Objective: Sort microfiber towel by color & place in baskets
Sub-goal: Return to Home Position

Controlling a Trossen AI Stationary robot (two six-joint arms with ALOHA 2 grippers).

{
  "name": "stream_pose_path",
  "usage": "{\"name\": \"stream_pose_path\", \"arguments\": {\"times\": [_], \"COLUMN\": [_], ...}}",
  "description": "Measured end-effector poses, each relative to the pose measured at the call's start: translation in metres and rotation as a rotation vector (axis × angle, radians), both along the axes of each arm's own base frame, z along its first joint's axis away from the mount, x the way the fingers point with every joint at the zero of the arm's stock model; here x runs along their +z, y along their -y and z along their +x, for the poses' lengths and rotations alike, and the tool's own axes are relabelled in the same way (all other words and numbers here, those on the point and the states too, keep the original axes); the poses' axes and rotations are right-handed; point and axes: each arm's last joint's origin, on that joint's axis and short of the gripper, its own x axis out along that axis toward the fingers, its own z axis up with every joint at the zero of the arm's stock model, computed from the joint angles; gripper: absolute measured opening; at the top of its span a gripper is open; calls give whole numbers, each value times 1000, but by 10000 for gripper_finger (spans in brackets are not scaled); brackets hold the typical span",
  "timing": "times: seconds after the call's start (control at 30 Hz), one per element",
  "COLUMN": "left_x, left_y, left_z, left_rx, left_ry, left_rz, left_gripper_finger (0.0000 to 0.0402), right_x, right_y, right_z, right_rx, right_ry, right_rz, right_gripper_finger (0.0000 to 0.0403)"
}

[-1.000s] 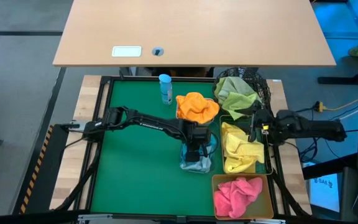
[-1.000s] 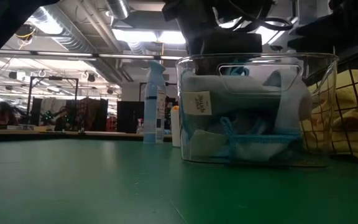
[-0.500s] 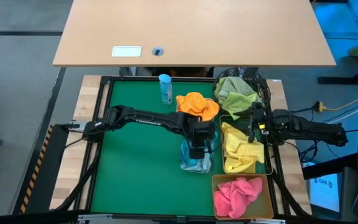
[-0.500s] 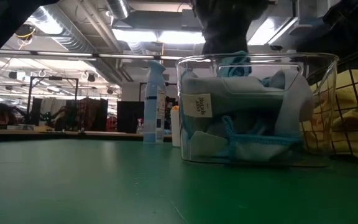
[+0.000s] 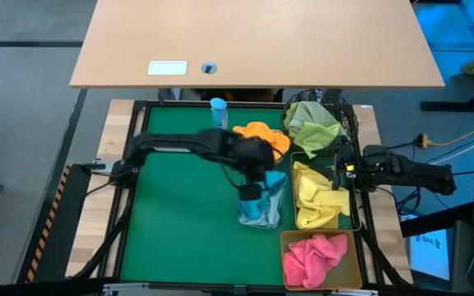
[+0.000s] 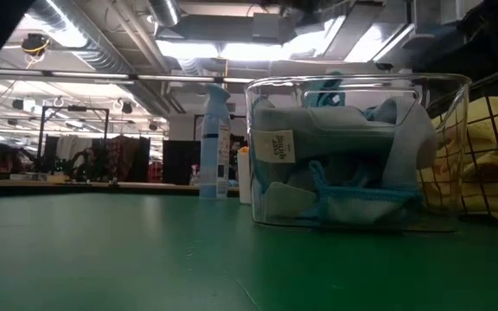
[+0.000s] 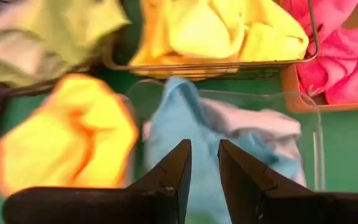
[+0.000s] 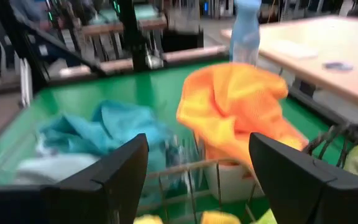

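**Left gripper over the clear tub, towels lying by colour**

The left gripper [image 5: 251, 182] hangs above the green mat [image 5: 179, 222]. Its jaws are drawn almost together, with only a slit between them and nothing in it. Straight ahead of those jaws stands the clear tub [image 7: 229, 102], heaped with blue towels [image 7: 185, 124]. An orange towel [image 7: 67, 137] lies just beside the tub. Beyond the tub are yellow towels [image 7: 222, 31] in the wire basket [image 7: 210, 64], pink towels [image 7: 353, 56] in the amber tub [image 7: 297, 96], and green towels [image 5: 311, 122] in the mesh basket [image 5: 350, 111].

The right gripper [image 5: 341, 164] waits at the mat's right edge, by the wire basket. Its jaws are spread wide and empty. Ahead of them the orange towel tops the white tub [image 8: 229, 179], with the bottle [image 8: 246, 31] farther off.

The mat is a flat, dull green. A pale wooden desk [image 5: 253, 41] stands past its far edge. From table height, the room behind shows ceiling lights [image 6: 206, 49], overhead ducts and dark racks.
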Motion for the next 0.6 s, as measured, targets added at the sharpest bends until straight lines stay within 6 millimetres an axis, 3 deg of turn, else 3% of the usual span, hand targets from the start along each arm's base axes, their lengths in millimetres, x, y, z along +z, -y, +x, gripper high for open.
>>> {"name": "stream_pose_path", "arguments": {"times": [0.17,0.33,0.47,0.6], "left_x": [53,90,98,93], "left_y": [9,29,49,63], "left_z": [-43,-84,-111,-135], "left_rx": [76,116,84,68], "left_ry": [119,226,237,238], "left_rz": [110,220,264,282], "left_gripper_finger": [77,77,77,77], "right_x": [7,1,-16,-28], "right_y": [-1,0,0,0], "right_z": [-11,-5,4,8], "right_rx": [-1,-4,0,3], "right_ry": [113,135,164,169], "right_rz": [-7,-11,-26,-29], "right_gripper_finger": [277,277,277,277]}}
